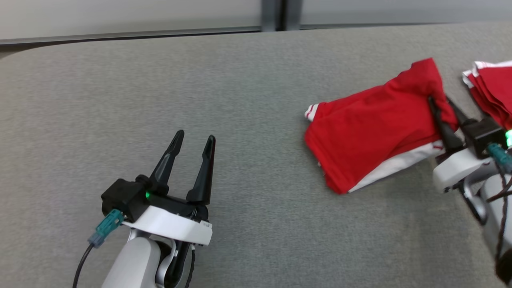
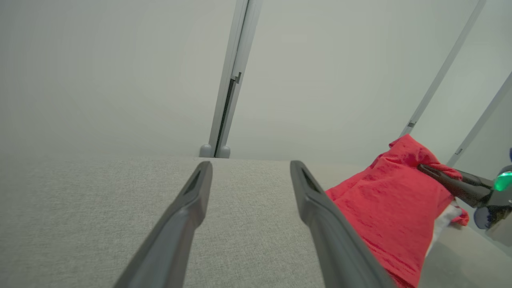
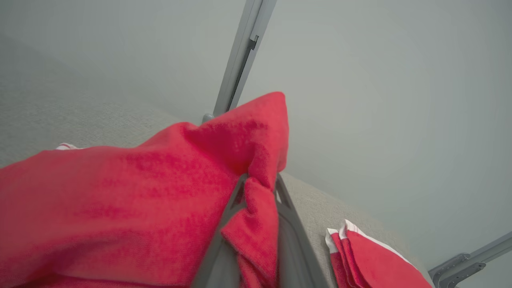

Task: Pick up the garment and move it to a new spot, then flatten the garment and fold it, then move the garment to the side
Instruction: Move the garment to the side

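Observation:
The garment [image 1: 372, 128] is red with white trim and lies folded on the grey table's right side. My right gripper [image 1: 439, 101] is shut on its right edge, which is lifted into a peak. From the right wrist, red cloth [image 3: 256, 192] is bunched between the two fingers. Far to the left, my left gripper [image 1: 196, 138] stands open over bare table with nothing between its fingers. The garment is off to the right of its two fingers in the left wrist view, where the right gripper [image 2: 424, 170] bites the cloth.
A stack of folded red and white garments [image 1: 494, 94] lies at the table's right edge, also seen as folded garments [image 3: 372, 260] from the right wrist. The grey table [image 1: 160, 80] ends at a pale wall with a vertical post [image 1: 274, 14].

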Tool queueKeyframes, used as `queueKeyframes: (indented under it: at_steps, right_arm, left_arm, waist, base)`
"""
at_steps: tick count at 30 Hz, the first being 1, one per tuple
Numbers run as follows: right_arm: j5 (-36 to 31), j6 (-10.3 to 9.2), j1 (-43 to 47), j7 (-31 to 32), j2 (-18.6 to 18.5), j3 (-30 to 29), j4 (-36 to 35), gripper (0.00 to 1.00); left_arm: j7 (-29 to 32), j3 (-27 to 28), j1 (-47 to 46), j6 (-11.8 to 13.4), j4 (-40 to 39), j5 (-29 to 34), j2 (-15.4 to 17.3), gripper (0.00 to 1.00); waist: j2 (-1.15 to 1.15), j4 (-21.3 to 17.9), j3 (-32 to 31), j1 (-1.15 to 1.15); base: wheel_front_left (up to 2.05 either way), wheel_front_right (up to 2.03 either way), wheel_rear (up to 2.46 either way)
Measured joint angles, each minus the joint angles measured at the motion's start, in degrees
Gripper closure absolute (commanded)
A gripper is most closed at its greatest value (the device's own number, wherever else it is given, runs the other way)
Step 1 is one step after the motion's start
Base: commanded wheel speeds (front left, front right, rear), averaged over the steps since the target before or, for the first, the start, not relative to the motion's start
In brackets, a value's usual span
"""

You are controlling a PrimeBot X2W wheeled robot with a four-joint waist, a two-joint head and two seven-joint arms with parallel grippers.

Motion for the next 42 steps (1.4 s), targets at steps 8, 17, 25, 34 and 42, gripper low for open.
queueKeyframes:
  at_steps: [8,17,25,34,42]
  right_arm:
    - [3.4,0.02,-10.1,2.5,-13.2,7.5,-1.0,1.00]
    - [1.8,0.04,-19.3,2.7,-23.6,1.9,5.8,1.00]
    - [-1.5,0.05,-19.6,2.3,-23.2,-5.6,11.5,1.00]
    - [-1.6,0.05,-19.8,2.5,-21.9,-11.3,15.5,0.00]
    - [-2.8,0.04,-20.5,0.9,-19.8,-13.5,14.1,0.00]
  left_arm:
    - [0.0,-1.9,-5.4,0.0,-0.9,2.3,0.4,0.00]
    - [0.0,-4.8,-11.6,0.0,-0.9,1.6,1.2,0.00]
    - [0.0,-5.1,-11.9,0.0,-0.6,1.0,1.6,0.00]
    - [-0.1,-4.6,-12.3,0.0,-0.5,0.9,1.3,0.00]
    - [0.0,-3.8,-11.6,0.0,0.2,-0.1,0.5,0.00]
  waist:
    - [0.00,-5.6,5.6,0.00]
    - [0.00,-8.1,14.2,0.00]
    - [0.00,-6.6,17.2,0.00]
    - [0.00,-4.9,18.0,0.00]
    - [0.00,-3.8,14.5,0.00]
  base:
    - [0.00,0.00,0.00]
    - [0.00,0.00,0.00]
    - [0.00,0.00,0.00]
    - [0.00,0.00,0.00]
    - [0.00,0.00,0.00]
